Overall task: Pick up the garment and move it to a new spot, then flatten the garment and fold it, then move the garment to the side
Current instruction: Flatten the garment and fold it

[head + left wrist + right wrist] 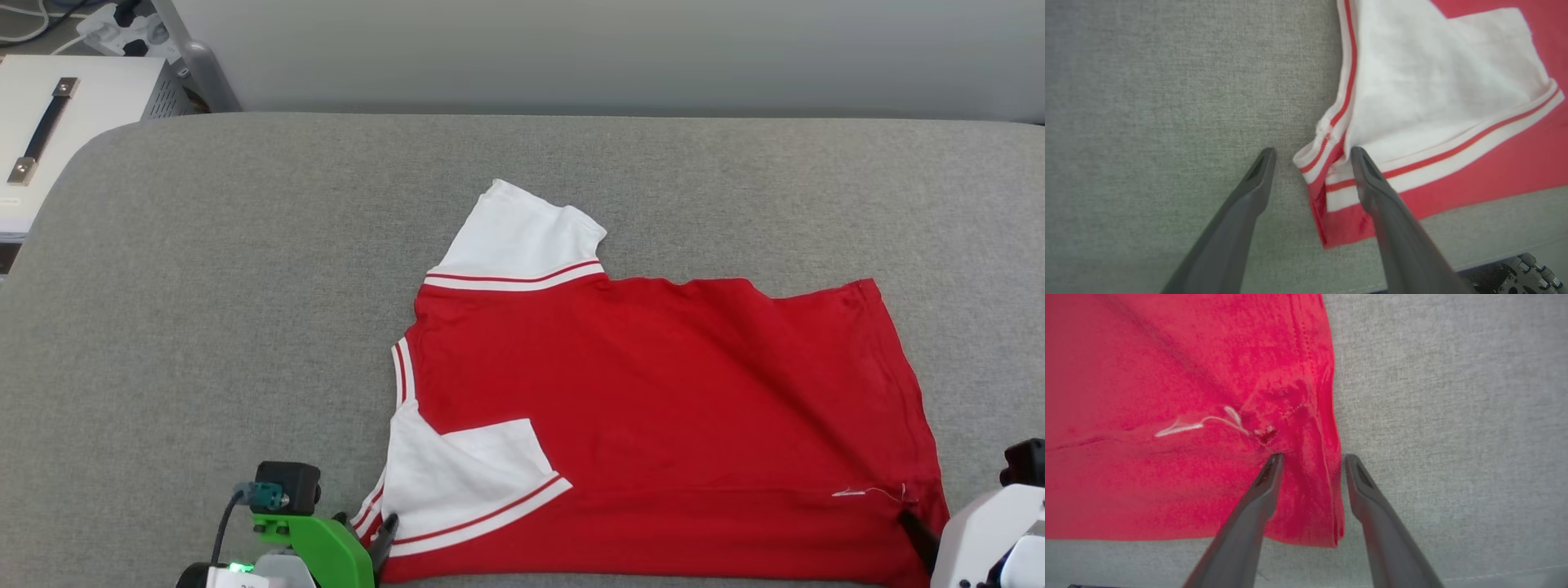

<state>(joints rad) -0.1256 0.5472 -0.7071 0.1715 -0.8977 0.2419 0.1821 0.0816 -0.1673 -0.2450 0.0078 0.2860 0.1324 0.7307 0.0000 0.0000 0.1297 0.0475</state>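
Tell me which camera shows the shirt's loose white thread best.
Right wrist view: the thread lies close and large on the garment, by the right pincer. Head view gives a faint tiny line; left wrist view faces the sleeve.

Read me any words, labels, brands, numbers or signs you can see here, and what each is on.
Nothing here can be read.
garment: no print, label or number shows; the white squiggle near its hem is a loose thread.
white box, far left of the head view: no lettering shows.
white cover on the left arm, bottom edge: a tiny dark mark, cut off, too small to read.
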